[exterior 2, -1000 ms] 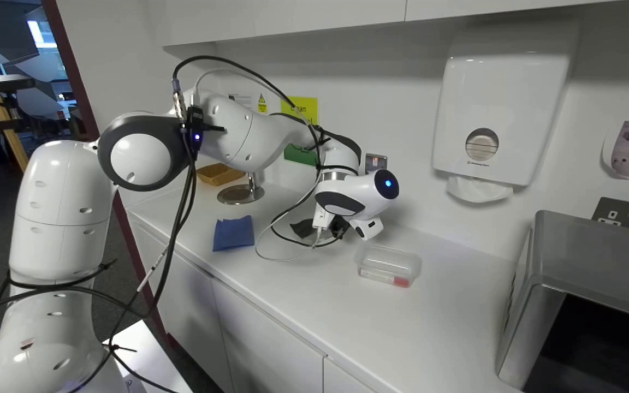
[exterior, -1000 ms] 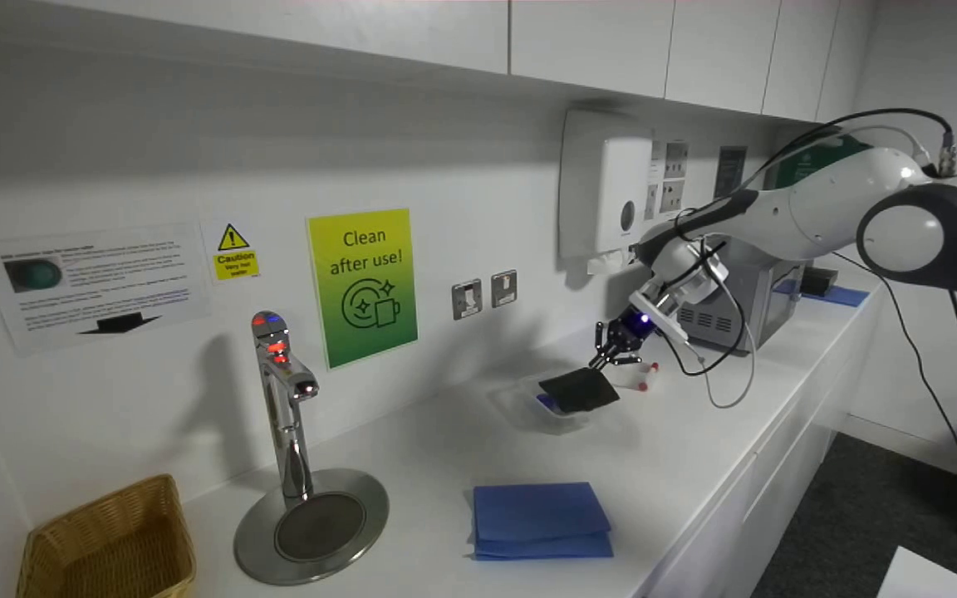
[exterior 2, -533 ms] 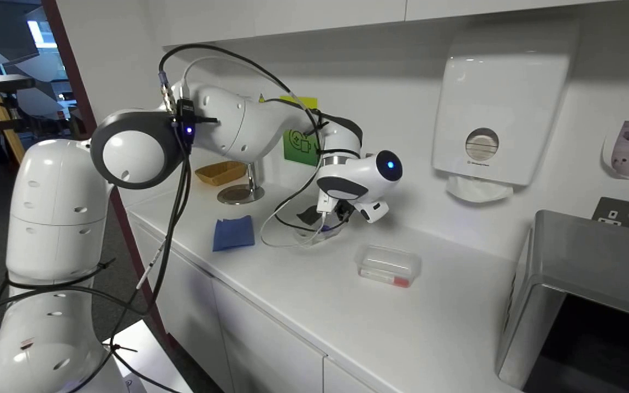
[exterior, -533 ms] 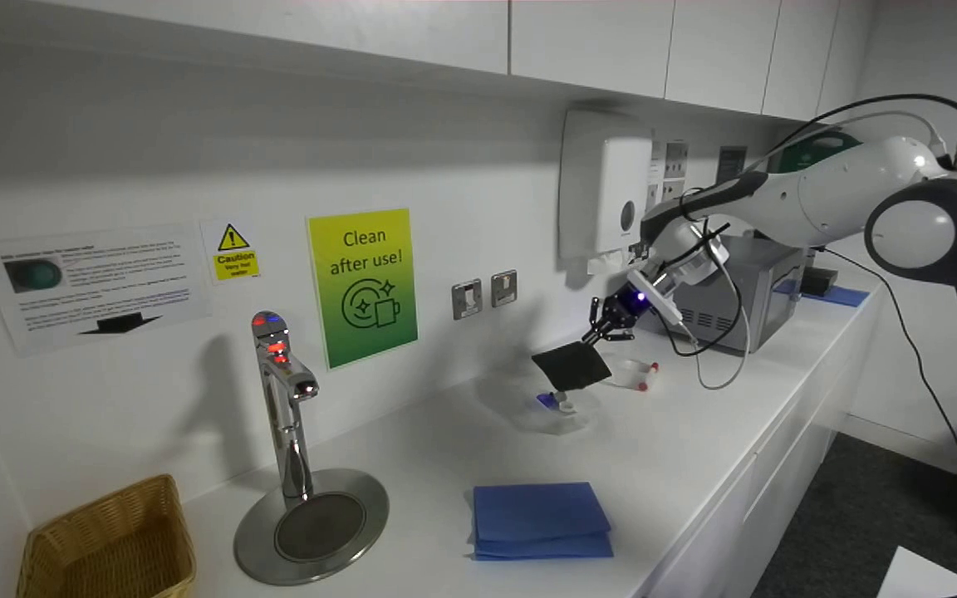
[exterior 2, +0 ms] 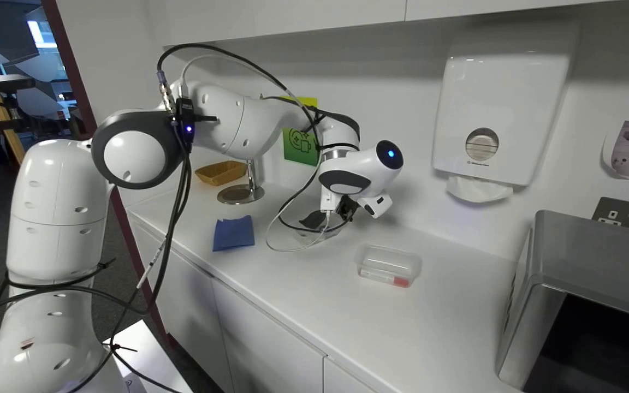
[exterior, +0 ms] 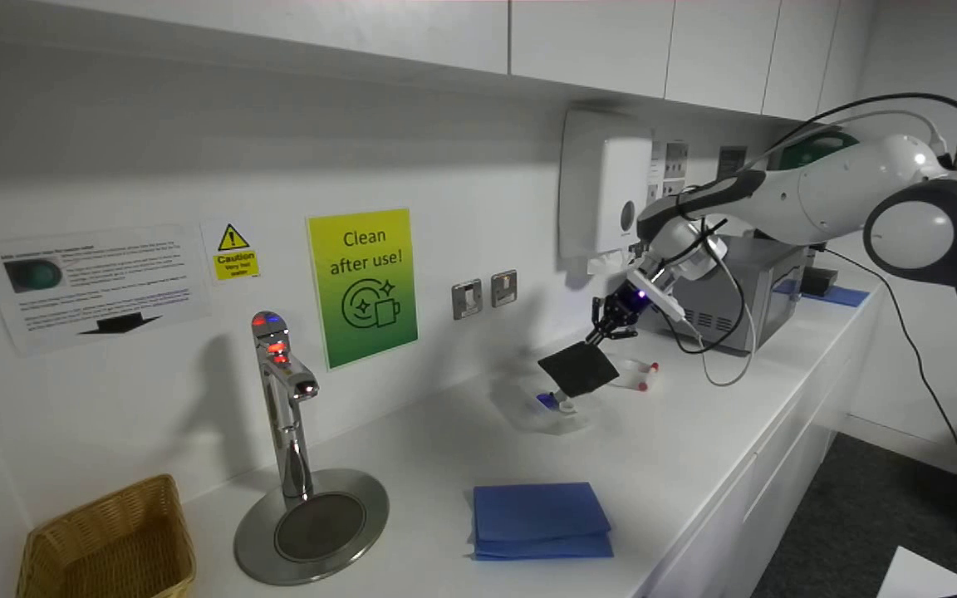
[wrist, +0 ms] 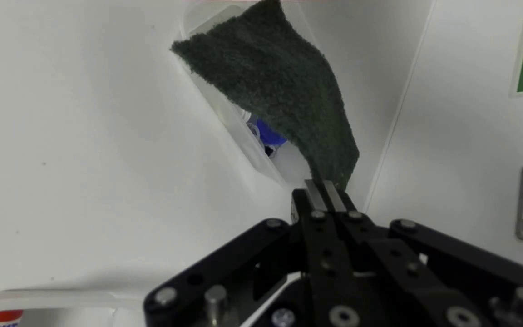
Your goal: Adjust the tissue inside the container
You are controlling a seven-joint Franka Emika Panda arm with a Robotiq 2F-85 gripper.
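Observation:
A dark green, fuzzy, square sheet hangs from my gripper, which is shut on one corner of it. The sheet also shows in the wrist view and in an exterior view. It is tilted above a clear plastic container and covers much of it from above. In the wrist view, the container's near wall and a blue item with small white parts inside show beside the sheet. No white crumpled tissue or black tray can be made out; the dark thing is this limp sheet.
A second clear container with a red-capped item stands nearby. A folded blue cloth, tap, woven basket and grey microwave are on the counter. A white dispenser hangs on the wall.
The gripper has lifted the sheet up from the container, then shifted slightly right in an exterior view. The blue and white items in the container have come into view there.

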